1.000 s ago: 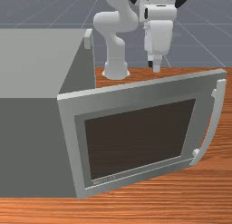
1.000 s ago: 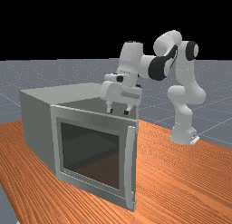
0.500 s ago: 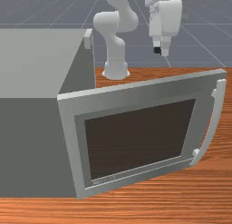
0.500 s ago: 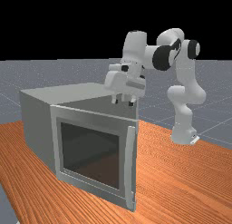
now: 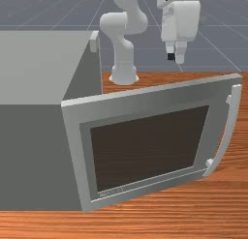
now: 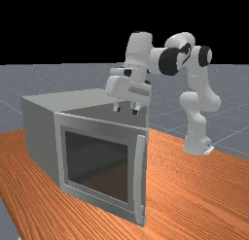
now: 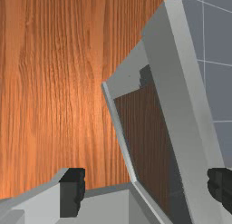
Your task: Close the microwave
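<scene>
Shifted gripper (image 6: 126, 110) slightly toward the far view's left and lower in the front view, with fingers (image 7: 71, 193) apart and empty, leaving unmoved the open door (image 5: 145, 109) of the microwave (image 5: 34, 156) on the table (image 5: 218, 211), closing seemingly unstarted; noted unreadable lettering (image 5: 111, 192) low on door.

I see light falling from above: the microwave's (image 5: 43, 64) top is pale, its side dimmer, the wood (image 5: 225, 192) beside it softly glossy.
</scene>
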Action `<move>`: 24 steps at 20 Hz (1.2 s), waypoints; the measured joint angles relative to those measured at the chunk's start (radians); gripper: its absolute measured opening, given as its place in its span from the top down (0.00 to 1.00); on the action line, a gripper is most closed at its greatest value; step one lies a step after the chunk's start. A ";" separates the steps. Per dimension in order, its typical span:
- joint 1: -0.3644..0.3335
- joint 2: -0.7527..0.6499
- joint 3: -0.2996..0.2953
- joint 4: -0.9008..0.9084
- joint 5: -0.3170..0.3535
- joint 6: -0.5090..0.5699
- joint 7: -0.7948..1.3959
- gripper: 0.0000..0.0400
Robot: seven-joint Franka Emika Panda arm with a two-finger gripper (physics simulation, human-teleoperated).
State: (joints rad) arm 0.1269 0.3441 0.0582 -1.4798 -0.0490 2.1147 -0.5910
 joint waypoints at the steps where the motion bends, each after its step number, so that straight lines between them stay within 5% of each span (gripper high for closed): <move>1: 0.001 0.036 0.000 0.066 0.002 -0.065 -0.003 0.00; 9: 0.047 0.079 0.000 0.129 -0.023 -0.089 0.097 0.00; 10: 0.051 0.052 0.003 0.067 -0.037 -0.002 0.088 0.00; 14: 0.074 0.045 0.002 0.039 -0.062 0.065 0.120 0.00; 24: 0.069 0.151 0.011 0.221 -0.037 -0.064 0.079 0.00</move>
State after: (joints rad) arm 0.1954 0.4949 0.0689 -1.2592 -0.0863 2.0505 -0.5124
